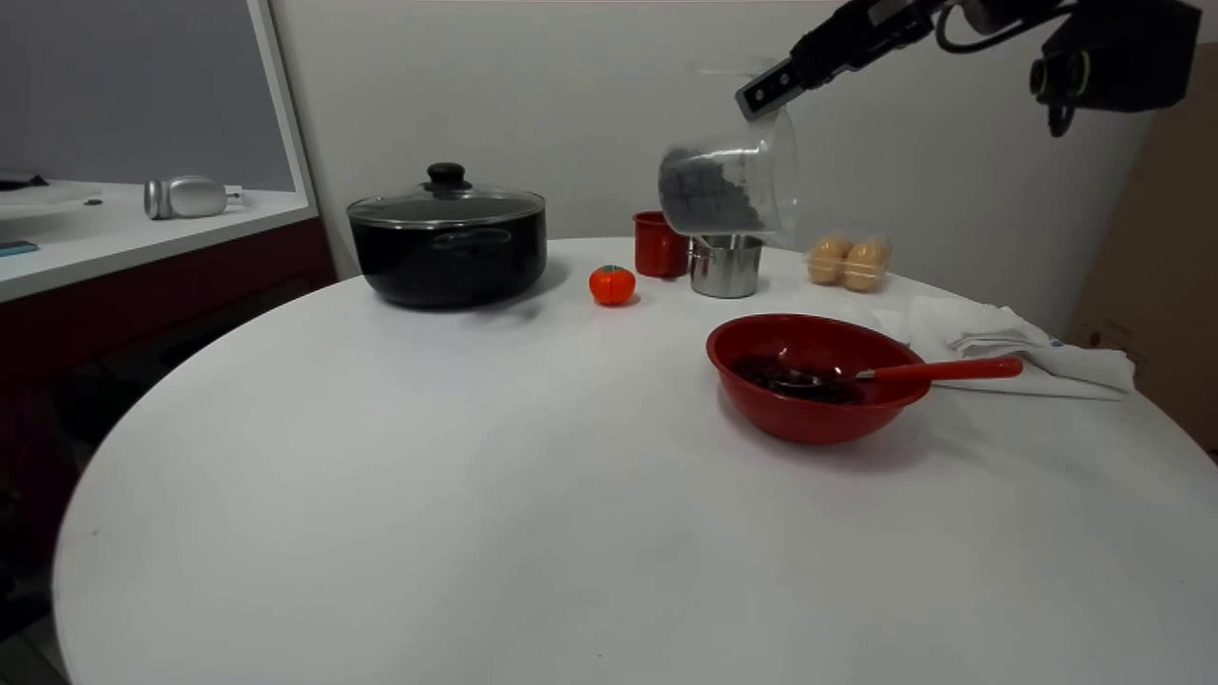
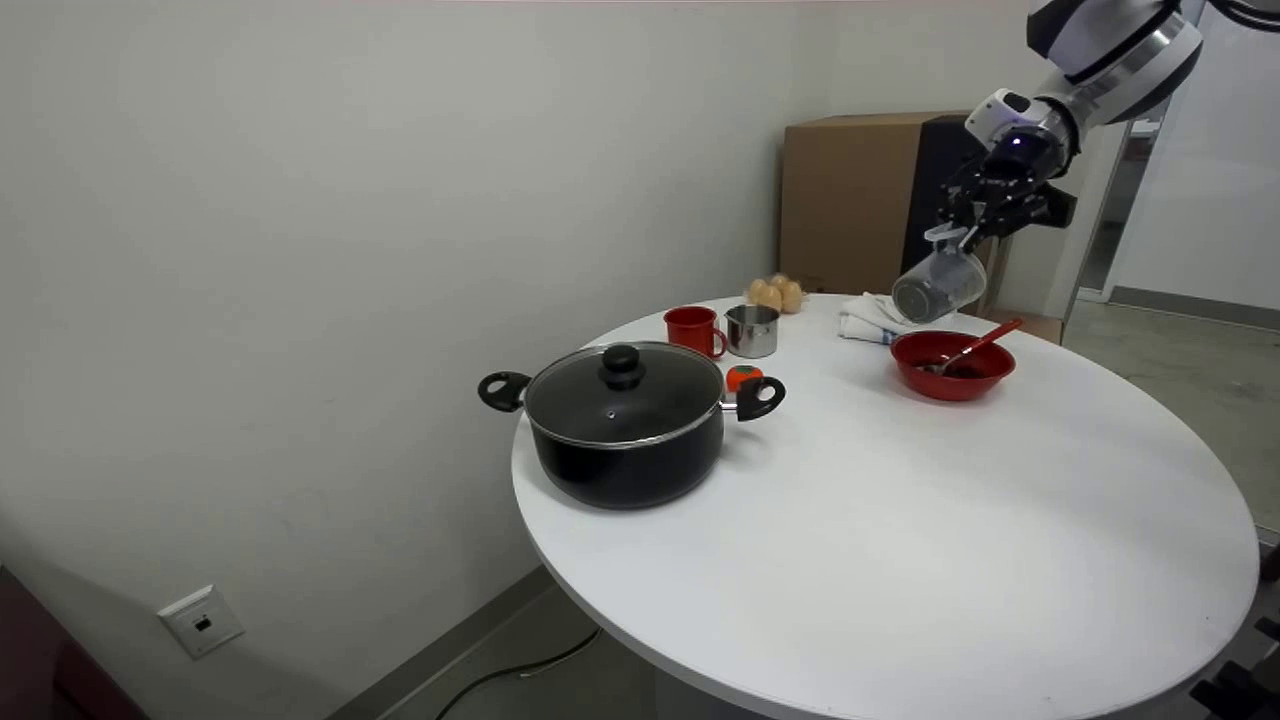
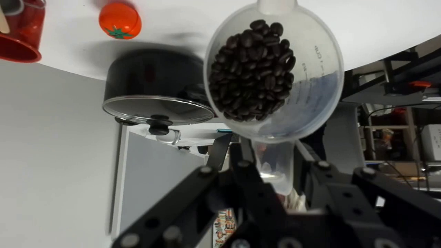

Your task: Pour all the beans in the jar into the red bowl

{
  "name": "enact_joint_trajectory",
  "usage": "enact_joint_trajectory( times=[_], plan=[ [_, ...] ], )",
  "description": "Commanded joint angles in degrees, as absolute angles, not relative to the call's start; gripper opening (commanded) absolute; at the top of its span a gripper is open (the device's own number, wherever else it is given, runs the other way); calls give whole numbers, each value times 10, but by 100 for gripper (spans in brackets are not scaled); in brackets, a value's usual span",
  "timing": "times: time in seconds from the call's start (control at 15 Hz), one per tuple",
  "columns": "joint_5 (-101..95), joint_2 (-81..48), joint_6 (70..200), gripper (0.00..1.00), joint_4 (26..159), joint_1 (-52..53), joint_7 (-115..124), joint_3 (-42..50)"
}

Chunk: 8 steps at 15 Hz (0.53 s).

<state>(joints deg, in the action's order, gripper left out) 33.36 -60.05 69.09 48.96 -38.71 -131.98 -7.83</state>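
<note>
The clear jar [image 1: 780, 176] is tilted on its side in the air. My gripper [image 1: 766, 90] is shut on its handle, with the fingers on either side of it in the wrist view [image 3: 274, 151]. The dark beans [image 3: 253, 72] lie inside the jar [image 3: 310, 103] in the wrist view. The jar also shows in an exterior view [image 2: 950, 280]. The red bowl [image 1: 809, 423] stands on the table, below and apart from the jar; it also shows in an exterior view [image 2: 940, 388]. A dark mass and a red-handled spoon [image 1: 942, 369] are in the bowl. No beans are seen falling.
A black lidded pot [image 1: 447, 252], a toy tomato [image 1: 612, 284], a red cup [image 1: 657, 247] and a metal cup [image 1: 725, 268] stand at the back. Eggs in a clear pack [image 1: 847, 264] and a white cloth [image 1: 1009, 342] lie near the bowl.
</note>
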Motion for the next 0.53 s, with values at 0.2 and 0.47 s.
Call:
enact_joint_trajectory(
  times=[0.2, 0.47],
  plan=[
    [414, -645, 666, 7, 437, -443, -1240, -108],
    [438, -659, 665, 7, 427, -459, -1241, -133]
  ],
)
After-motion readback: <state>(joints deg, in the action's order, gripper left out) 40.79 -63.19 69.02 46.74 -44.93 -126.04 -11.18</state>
